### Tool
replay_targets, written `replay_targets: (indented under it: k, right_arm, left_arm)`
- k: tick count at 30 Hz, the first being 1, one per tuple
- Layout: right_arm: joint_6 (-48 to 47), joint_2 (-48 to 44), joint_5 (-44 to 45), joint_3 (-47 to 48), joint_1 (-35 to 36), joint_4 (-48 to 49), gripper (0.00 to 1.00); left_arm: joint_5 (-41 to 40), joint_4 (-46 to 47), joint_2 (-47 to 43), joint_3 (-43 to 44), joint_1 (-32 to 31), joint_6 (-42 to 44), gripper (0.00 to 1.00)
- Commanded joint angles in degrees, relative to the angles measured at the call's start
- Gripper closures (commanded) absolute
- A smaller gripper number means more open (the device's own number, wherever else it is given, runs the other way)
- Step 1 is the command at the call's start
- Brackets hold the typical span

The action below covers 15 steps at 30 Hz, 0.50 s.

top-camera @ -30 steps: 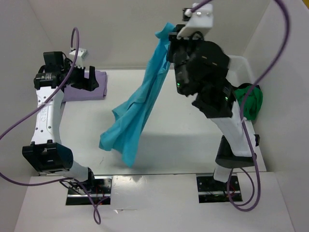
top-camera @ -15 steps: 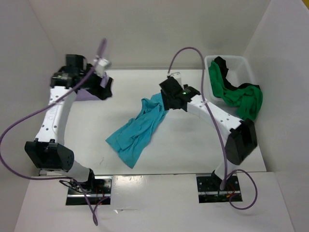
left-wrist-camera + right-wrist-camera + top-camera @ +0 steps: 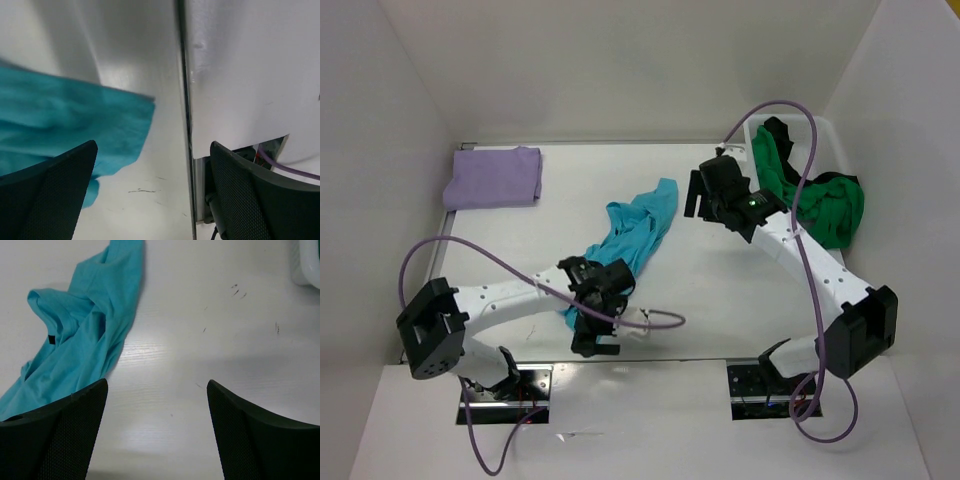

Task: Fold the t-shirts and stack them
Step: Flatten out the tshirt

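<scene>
Turquoise tee (image 3: 638,232) dropped, R hand (image 3: 157,388) spread empty, L hand (image 3: 152,149) spread by its edge

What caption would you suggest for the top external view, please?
Crumpled turquoise shirt mid-table between left arm and right arm; lavender shirt folded far left; green shirt and black shirt in the bin.

A white table (image 3: 520,250) lies before me, closed in by plain white walls (image 3: 620,70) at the back and both sides. In its far right corner, against the right wall, stands a white plastic bin (image 3: 832,145). From my right wrist I see a few small dark scuffs (image 3: 236,290) on the tabletop near that bin's corner. From my left wrist I see a thin dark scratch (image 3: 141,190) beside the table's near-edge seam (image 3: 184,100).
</scene>
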Motion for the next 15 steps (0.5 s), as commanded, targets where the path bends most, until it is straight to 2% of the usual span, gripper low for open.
replay_targets:
  k: [1, 2, 4, 9, 12, 13, 14, 15]
  right_arm:
    - [2.5, -1.1, -1.8, -0.9, 0.0, 2.6, 0.15]
    - [3.1, -2.0, -1.2, -1.8, 0.0, 2.6, 0.15]
    - [3.1, -3.8, -1.2, -3.5, 0.0, 2.6, 0.15]
    - [4.1, -6.4, -1.8, -5.4, 0.0, 2.6, 0.15]
    - [4.1, -6.4, -1.8, -5.4, -0.5, 2.6, 0.15]
    - [4.1, -6.4, -1.8, -5.4, -0.5, 2.6, 0.15]
    - [4.1, -5.8, -2.4, -5.4, -0.5, 3.1, 0.15]
    - [4.1, -5.2, -3.2, -5.4, -1.1, 3.1, 0.15]
  left_arm:
    - [-4.2, 3.3, 0.2, -4.2, -4.2, 0.6, 0.0]
    - [-5.5, 5.0, 0.7, -4.8, -6.2, 0.6, 0.0]
    - [-6.9, 7.8, 2.7, -6.0, -6.8, 0.6, 0.0]
    - [-17.1, 13.3, 8.7, -8.7, -6.8, 1.3, 0.0]
    - [-18.5, 17.2, 10.1, -9.9, -6.8, 0.7, 0.0]
    - [-19.1, 18.5, 10.1, -9.9, -6.8, 0.7, 0.05]
    - [-19.7, 18.5, 11.1, -10.5, -6.8, 0.2, 0.28]
    - [-20.3, 18.5, 11.8, -10.5, -6.8, -0.8, 0.44]
